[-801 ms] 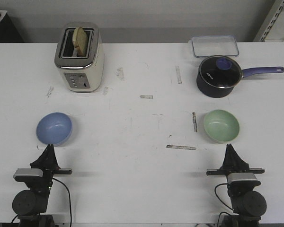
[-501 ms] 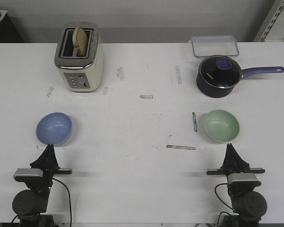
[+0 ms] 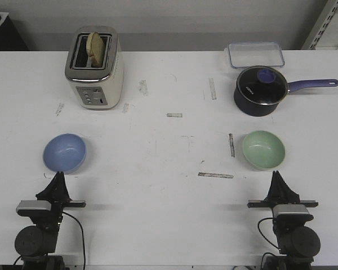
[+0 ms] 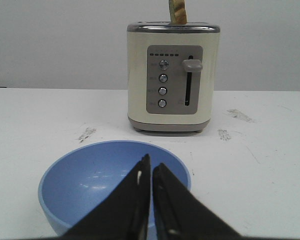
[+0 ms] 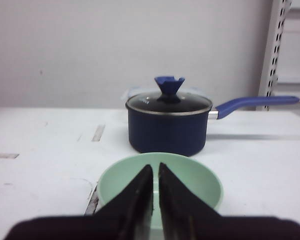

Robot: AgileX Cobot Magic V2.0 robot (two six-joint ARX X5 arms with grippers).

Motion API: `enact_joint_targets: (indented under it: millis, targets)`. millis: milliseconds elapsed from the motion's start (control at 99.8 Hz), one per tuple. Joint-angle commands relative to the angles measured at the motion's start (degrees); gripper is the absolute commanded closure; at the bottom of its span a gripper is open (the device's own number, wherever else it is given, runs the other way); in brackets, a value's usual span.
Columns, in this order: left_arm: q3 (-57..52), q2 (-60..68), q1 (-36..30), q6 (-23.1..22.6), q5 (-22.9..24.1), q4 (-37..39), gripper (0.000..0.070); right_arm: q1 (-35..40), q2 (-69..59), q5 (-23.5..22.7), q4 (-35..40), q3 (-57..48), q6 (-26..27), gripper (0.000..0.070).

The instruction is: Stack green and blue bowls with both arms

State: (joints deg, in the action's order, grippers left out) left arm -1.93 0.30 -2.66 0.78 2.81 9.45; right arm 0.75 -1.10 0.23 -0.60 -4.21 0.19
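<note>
Two bowls wait: blue bowl left, green bowl right. My right gripper has barely moved; both jaws nearly closed, empty.

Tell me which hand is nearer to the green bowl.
Right. The right hand sits just before the green bowl, not touching it. The left hand is far across the table, by the blue bowl.

You have two bowls, one blue bowl, one green bowl, one toaster, one saucepan, one clear container, two arms.
</note>
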Motion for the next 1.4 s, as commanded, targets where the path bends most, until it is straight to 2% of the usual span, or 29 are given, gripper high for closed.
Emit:
enact_joint_targets:
  millis: [0, 471, 761, 952, 1112, 1232, 1312, 1393]
  targets:
    - [1.22, -0.11, 0.02, 0.13, 0.02, 0.87, 0.0698, 0.04, -0.83, -0.20, -0.11, -2.45, -0.24, 0.0692]
    - [1.22, -0.11, 0.02, 0.11, 0.02, 0.87, 0.0698, 0.04, -17.31, -0.24, 6.58, -16.70, -0.13, 0.0692]
    - [1.22, -0.11, 0.02, 0.13, 0.02, 0.87, 0.0698, 0.04, -29.40, 0.24, 15.02, -27.39, 6.43, 0.0692]
    - [1.22, -0.11, 0.02, 0.13, 0.02, 0.87, 0.0698, 0.04, -37.38, 0.20, 25.81, -35.93, 6.43, 0.0692]
    - [1.22, -0.11, 0.02, 0.13, 0.02, 0.87, 0.0698, 0.02, -45.13, 0.20, 31.15, -42.34, 6.45, 0.0692]
    - [1.22, -0.11, 0.02, 0.11, 0.04, 0.87, 0.0698, -0.39, -50.73, 0.17, 32.48, -45.88, 6.47, 0.0690]
    - [1.22, -0.11, 0.02, 0.13, 0.02, 0.87, 0.0698, -1.49, -54.53, -0.26, 33.90, -48.39, 6.47, 0.0668]
    - [1.22, -0.11, 0.02, 0.11, 0.02, 0.87, 0.0698, -3.10, -58.18, -0.31, 34.99, -50.71, 6.51, 0.0549]
